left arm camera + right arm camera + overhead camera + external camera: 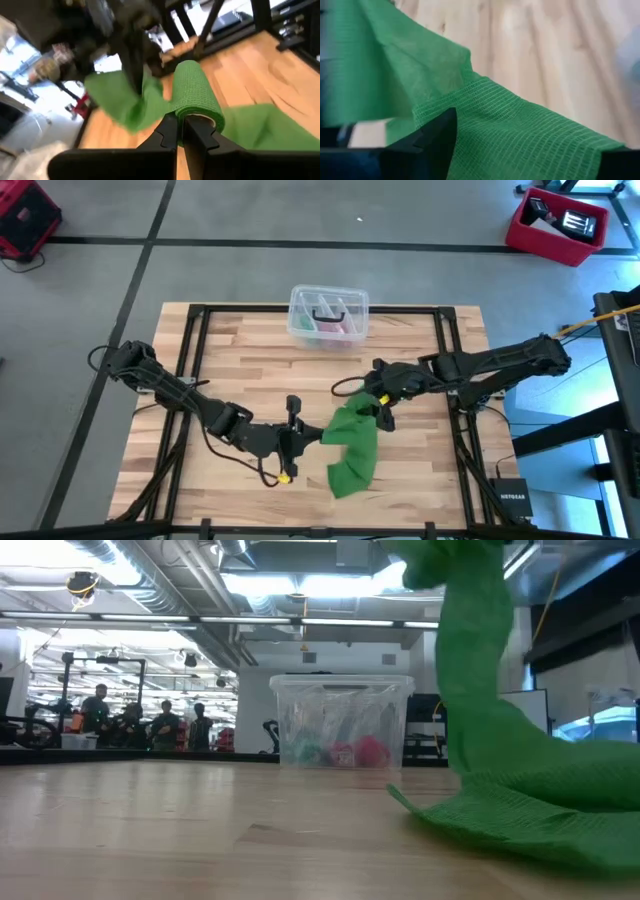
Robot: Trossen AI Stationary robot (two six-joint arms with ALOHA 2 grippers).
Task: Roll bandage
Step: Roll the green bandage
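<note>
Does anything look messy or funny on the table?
Yes. The green bandage is mostly unrolled, lying crumpled in a heap on the table, with one part lifted up by the right gripper. Only a small rolled bit sits pinched in the shut left gripper. The clear box looks fine.

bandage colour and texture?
Bright green bandage with a fine woven grid; the right wrist view shows it best.

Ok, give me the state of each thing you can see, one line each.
bandage: partly rolled, loose end heaped on table.
left pincer: shut on bandage roll.
right pincer: open, over the loose strip.
clear box: lid on, at the table's far edge.
</note>
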